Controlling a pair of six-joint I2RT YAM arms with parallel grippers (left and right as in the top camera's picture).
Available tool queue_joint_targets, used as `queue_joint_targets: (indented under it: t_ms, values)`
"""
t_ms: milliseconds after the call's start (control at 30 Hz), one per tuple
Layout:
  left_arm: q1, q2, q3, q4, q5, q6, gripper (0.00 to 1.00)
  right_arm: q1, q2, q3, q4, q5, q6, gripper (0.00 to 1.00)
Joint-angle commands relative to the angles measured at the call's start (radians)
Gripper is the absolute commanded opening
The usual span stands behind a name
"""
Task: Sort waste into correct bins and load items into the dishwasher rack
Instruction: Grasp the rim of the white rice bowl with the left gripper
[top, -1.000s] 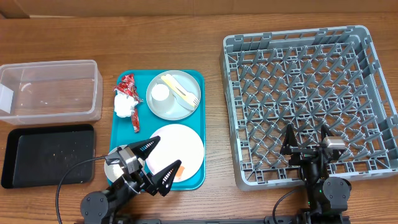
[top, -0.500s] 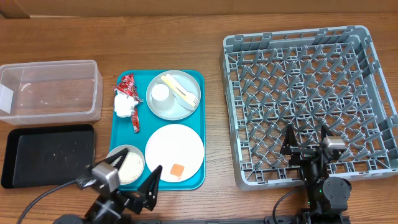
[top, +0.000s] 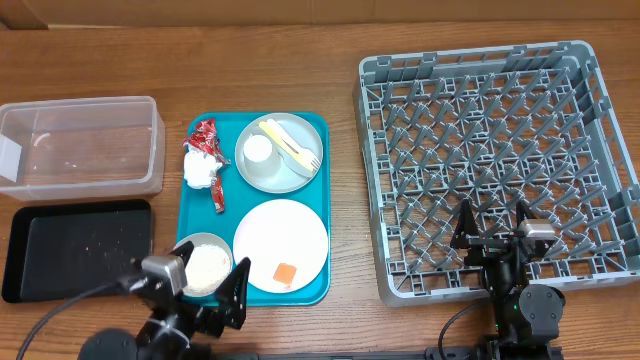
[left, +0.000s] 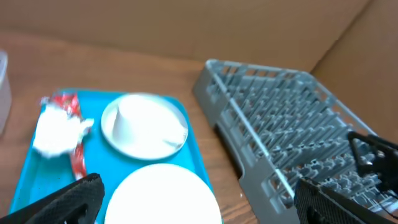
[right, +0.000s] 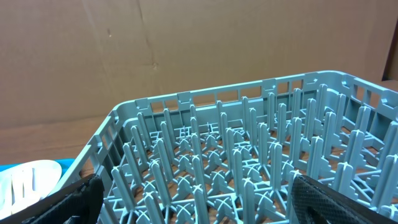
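- Well, both pincers gape empty: left pincer (top: 200, 288) at seven o'clock of the teal tray (top: 200, 215), right pincer (top: 492, 218) at six o'clock of the rack (top: 368, 160).
- Two plates on the tray, grey plate (top: 275, 179) and white plate (top: 275, 238); one bowl (top: 200, 238); one cup (top: 259, 148).

the dishwasher rack (right: 249, 155) fills most of the view. its grey-blue upright pegs stand in rows over an open grid base, and brown wood (right: 214, 167) shows through the gaps. the right gripper (right: 199, 202) has its 2 black fingers (right: 68, 200) spread wide, 1 at each lower corner. a brown cardboard wall (right: 124, 56) stands behind. at the far left are a strip of teal tray (right: 43, 165) and a white rounded thing (right: 22, 180), cut off by the edge.
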Motion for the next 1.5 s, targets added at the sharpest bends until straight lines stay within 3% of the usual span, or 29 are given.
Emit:
queue_joint_targets:
  t_ms: [0,267,500,767,1300,1467]
  values:
    - [0.005,0.105,0.048,-0.008,-0.037,-0.043,1.00,-0.003,-0.009,-0.010,0.006,0.006,-0.007,1.00]
    - [0.005,0.470,0.280,-0.234,-0.196,-0.042,1.00,-0.003,-0.009,-0.010,0.006,0.006,-0.007,1.00]
    - [0.004,0.639,0.302,-0.287,0.002,-0.039,1.00,-0.003,-0.009,-0.010,0.006,0.006,-0.007,1.00]
    - [0.004,0.809,0.300,-0.467,-0.211,-0.171,1.00,-0.003,-0.009,-0.010,0.006,0.006,-0.007,1.00]
    - [-0.220,0.974,0.275,-0.410,-0.319,-0.286,1.00,-0.003,-0.009,-0.010,0.006,0.006,-0.007,1.00]
    - [-0.223,1.033,0.229,-0.377,-0.331,-0.294,1.00,-0.003,-0.009,-0.010,0.006,0.006,-0.007,1.00]
